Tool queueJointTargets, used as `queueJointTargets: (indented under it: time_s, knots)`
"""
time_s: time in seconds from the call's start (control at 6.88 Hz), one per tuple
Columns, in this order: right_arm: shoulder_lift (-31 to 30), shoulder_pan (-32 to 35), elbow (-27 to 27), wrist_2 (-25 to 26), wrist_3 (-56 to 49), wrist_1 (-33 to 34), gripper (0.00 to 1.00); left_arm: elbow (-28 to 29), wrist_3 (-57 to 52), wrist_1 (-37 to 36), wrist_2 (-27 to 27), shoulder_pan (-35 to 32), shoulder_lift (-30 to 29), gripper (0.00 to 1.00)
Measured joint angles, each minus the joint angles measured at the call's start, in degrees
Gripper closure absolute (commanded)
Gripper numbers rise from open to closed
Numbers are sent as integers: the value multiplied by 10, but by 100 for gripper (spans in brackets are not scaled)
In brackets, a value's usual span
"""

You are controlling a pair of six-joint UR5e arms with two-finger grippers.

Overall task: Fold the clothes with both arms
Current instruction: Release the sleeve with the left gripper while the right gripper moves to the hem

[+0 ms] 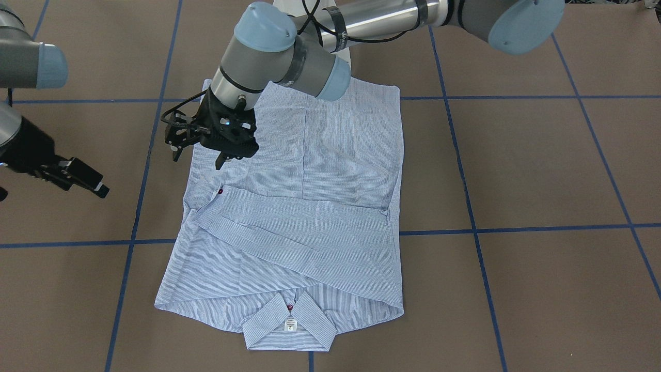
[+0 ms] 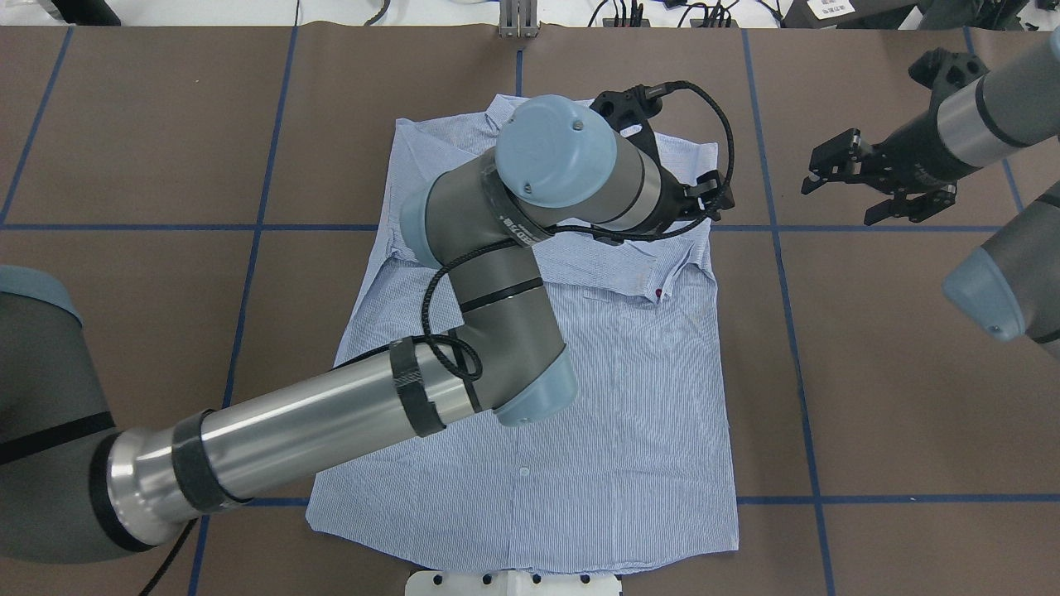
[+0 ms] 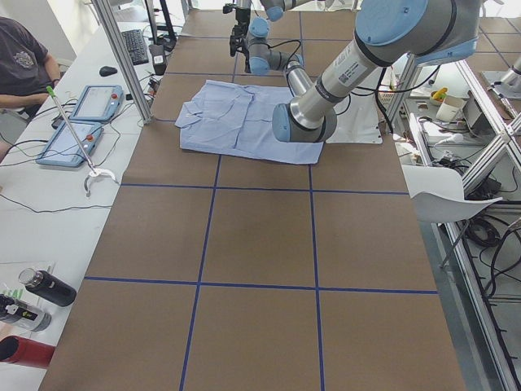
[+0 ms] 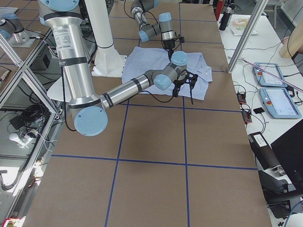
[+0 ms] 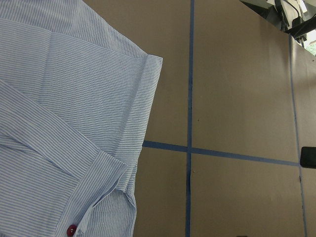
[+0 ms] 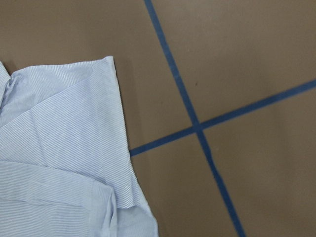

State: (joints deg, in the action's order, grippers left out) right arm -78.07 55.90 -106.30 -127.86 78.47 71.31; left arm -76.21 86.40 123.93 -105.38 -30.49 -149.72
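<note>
Item, on my feeds: left arm (image 2: 315, 422), polished silver tube, grey joint housings, light blue round caps with small screws, black bands, one lettered in white, looping black cable (image 2: 729, 141). Right arm (image 2: 994, 124): the same grey housings and blue caps.

We are seeing shirt (image 1: 320, 155) in fine light blue-and-white stripes, buttons (image 1: 289, 307) dark red, collar label (image 1: 290, 324) white; table (image 1: 542, 165) showing brown with blue grid lines (image 1: 516, 97).
</note>
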Motion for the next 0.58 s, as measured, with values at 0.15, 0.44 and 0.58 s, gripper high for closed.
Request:
queueJointTargets:
  time_s: [0.15, 0.44, 0.58]
  knots:
    - [-7, -66, -48, 62, 137, 3, 0, -91, -26, -30, -23, -21, 66, 19]
    - [-30, -193, -121, 174, 344, 10, 0, -229, -111, -78, -67, -72, 186, 19]
    - [-55, -252, -156, 225, 386, 19, 0, -279, -151, -86, -87, -97, 241, 19]
